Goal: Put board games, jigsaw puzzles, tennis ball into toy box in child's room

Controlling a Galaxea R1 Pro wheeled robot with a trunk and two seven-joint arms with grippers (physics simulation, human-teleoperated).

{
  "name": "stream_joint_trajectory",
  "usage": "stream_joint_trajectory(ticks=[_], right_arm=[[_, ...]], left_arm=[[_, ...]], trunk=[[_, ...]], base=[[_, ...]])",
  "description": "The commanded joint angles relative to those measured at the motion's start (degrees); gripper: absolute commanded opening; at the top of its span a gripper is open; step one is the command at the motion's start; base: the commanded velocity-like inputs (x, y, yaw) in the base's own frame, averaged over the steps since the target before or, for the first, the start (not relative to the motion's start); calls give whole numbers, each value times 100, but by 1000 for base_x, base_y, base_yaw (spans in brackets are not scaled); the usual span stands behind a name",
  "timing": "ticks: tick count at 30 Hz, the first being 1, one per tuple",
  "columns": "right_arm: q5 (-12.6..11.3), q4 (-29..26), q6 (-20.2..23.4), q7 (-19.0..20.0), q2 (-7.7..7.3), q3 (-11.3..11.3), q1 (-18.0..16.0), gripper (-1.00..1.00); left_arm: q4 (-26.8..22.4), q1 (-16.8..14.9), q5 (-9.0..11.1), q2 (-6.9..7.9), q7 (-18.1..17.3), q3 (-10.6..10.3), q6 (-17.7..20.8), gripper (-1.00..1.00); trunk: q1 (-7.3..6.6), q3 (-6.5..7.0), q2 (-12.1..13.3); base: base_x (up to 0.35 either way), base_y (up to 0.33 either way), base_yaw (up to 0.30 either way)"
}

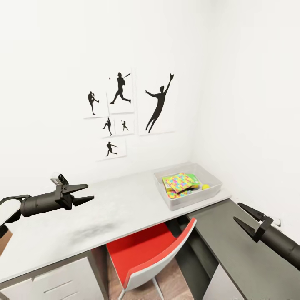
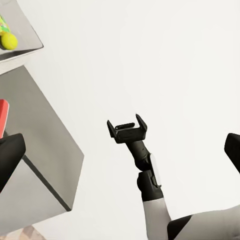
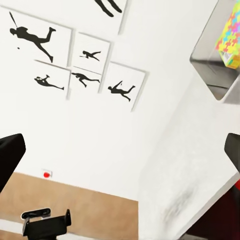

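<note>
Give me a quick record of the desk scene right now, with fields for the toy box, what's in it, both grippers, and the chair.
toy box: pale grey bin at the far right end of the table
contents: jigsaw puzzles and tennis ball
left gripper: jaws open, empty, above the table
right gripper: jaws open, empty, above the dark cabinet
chair: red seat, pushed under the table
wall: athlete silhouette pictures

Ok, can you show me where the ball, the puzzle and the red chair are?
ball [image 1: 205, 187], head view, on its yellow-green middle, inside the toy box.
puzzle [image 1: 181, 182], head view, on its multicoloured top face.
chair [image 1: 141, 250], head view, on the red seat.
</note>
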Motion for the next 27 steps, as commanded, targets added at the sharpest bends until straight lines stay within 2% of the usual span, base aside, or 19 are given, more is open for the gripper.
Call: stream_joint_trajectory(ticks=[1,5,13,27], right_arm=[[59,4,5,56,0,-7,-7,100],[54,10,-152,61,11,-6,-7,100],[52,12,-202,62,37,8,-7,100],[51,13,-213,56,72,0,-7,100]], left_arm=[[5,-10,-6,5,-33,-14,10,100],[5,-10,-8,2,-29,-14,8,100],[38,-10,-6,19,-33,-14,10,100],[189,-10,-6,18,-42,-14,10,100]], trunk=[[3,-13,-13],[3,-11,-13],[3,-11,-13],[3,-11,-13]], base=[[-50,12,0],[-22,5,0],[-24,7,0],[-82,103,0]])
